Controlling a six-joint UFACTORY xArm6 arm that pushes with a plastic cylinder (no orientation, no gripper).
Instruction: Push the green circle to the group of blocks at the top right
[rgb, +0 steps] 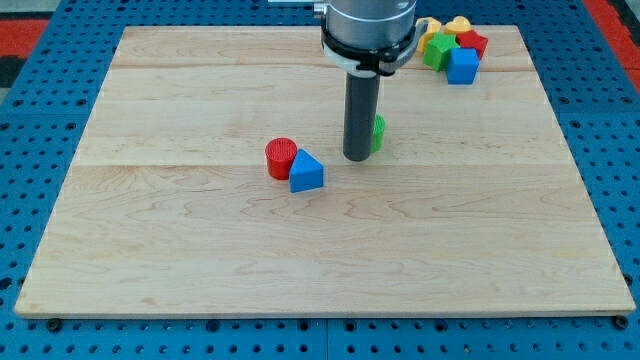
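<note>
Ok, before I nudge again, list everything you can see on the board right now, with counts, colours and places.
green circle: 1, green, board centre, mostly hidden behind the rod, at its right side
red cylinder: 1, red, left of centre
blue triangle: 1, blue, touching the red cylinder's lower right
top-right group: several blocks, yellow, green, red and blue, exact count unclear
wooden board: 1, pale wood, on blue pegboard
my tip: 1, dark rod end, just left of the green circle

A pale wooden board of joined planks lies under me, its grain running across the view. Around it spreads a blue perforated table surface dotted with regular holes. Red patches show at the view's top corners. The light is even.
</note>
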